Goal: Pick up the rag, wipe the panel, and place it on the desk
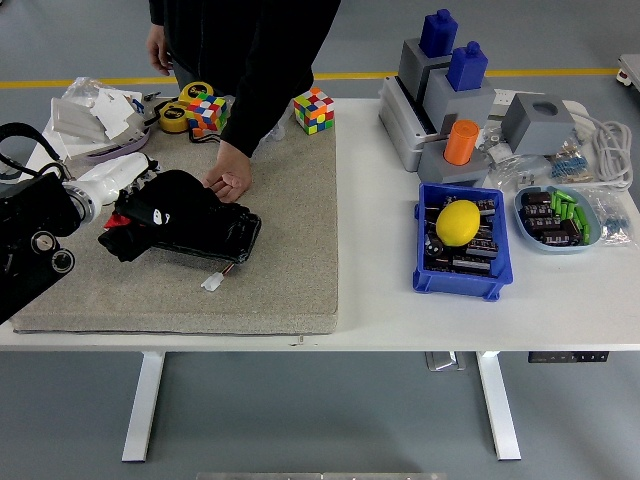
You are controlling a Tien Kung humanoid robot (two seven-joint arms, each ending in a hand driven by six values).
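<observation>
Left hand (150, 210) is gripping the black rag (160, 208), fingers curled into it, dragging it across the dark panel (225, 238) on the grey mat (290, 230). Person's hand (232, 183) is pressing the panel's far edge, probably bracing it so it doesn't slide.

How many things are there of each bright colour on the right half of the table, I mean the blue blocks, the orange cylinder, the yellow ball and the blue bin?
Blue blocks: 2
Orange cylinder: 1
Yellow ball: 1
Blue bin: 1
Total: 5
</observation>
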